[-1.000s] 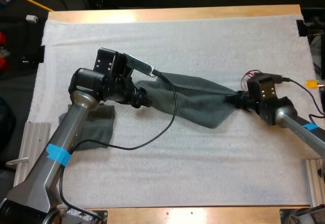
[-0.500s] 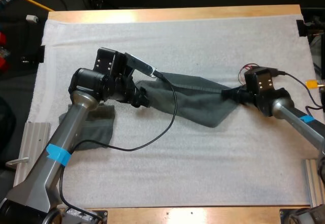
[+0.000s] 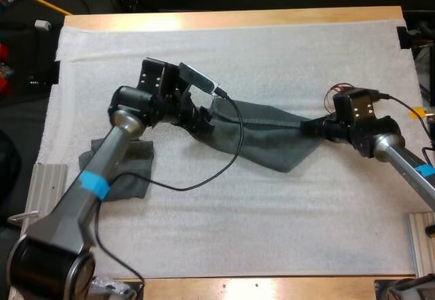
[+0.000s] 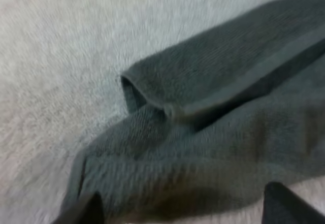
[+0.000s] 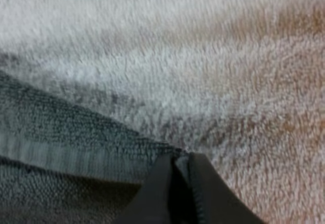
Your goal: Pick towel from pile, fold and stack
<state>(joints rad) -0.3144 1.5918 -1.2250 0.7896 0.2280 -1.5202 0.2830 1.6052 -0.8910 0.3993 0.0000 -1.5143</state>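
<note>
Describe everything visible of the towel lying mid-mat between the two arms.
The towel is dark grey-green terry cloth with a flat hemmed band along its edge. It lies spread on the white mat in a long, roughly triangular shape, one end doubled over on itself. The right gripper pinches its right-hand corner between shut fingers; the left gripper hovers over the other end, fingers apart.
</note>
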